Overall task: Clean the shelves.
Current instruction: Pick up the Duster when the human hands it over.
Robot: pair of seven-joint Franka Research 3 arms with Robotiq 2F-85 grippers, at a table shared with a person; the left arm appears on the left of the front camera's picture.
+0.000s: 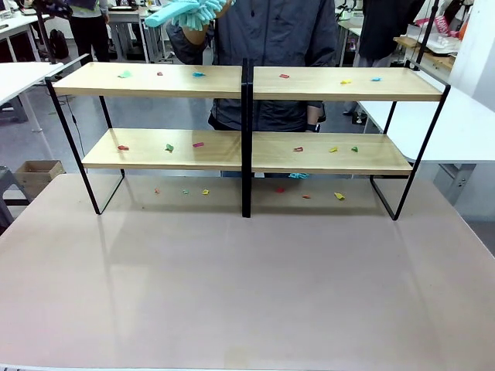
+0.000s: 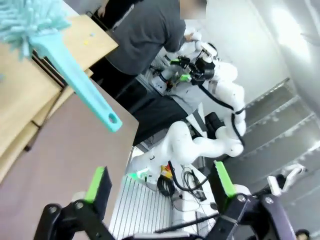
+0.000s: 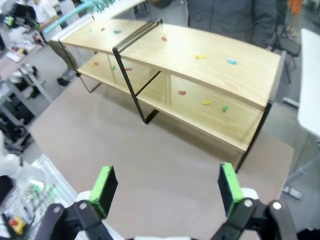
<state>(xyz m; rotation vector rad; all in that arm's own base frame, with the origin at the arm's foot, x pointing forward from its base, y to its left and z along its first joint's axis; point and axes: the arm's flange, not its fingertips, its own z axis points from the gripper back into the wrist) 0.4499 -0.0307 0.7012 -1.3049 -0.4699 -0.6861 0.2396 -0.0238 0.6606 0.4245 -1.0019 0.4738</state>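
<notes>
Shelves (image 1: pixel 224 81) stand along the far edge of the table (image 1: pixel 232 286), spanning most of its width, with the long side facing me. Two tiers of light wooden boards sit on a thin black metal frame, and a black centre post splits each tier into a left and a right half. The end legs are open black loops that rest on the tabletop. Small coloured scraps (image 1: pixel 199 74) are scattered on both tiers: green, red and blue on the upper left, and red, yellow and blue on the upper right. The lower tier carries red, green and pink on the left, and red, yellow and green on the right. More scraps lie on the table under the lower board. A person (image 1: pixel 271 46) stands just behind the centre post with a teal fluffy duster (image 1: pixel 189 11) raised above the upper left board, not touching it. In my left wrist view the duster (image 2: pixel 75 75) reaches over the boards' end (image 2: pixel 20 85), fluffy head up and handle loop toward me. My left gripper (image 2: pixel 160 182) hangs off the table's edge, fingers spread wide and nothing between the green pads. My right gripper (image 3: pixel 166 184) hovers over the near right part of the table, well apart from the shelves (image 3: pixel 220 75), fingers spread and empty.
</notes>
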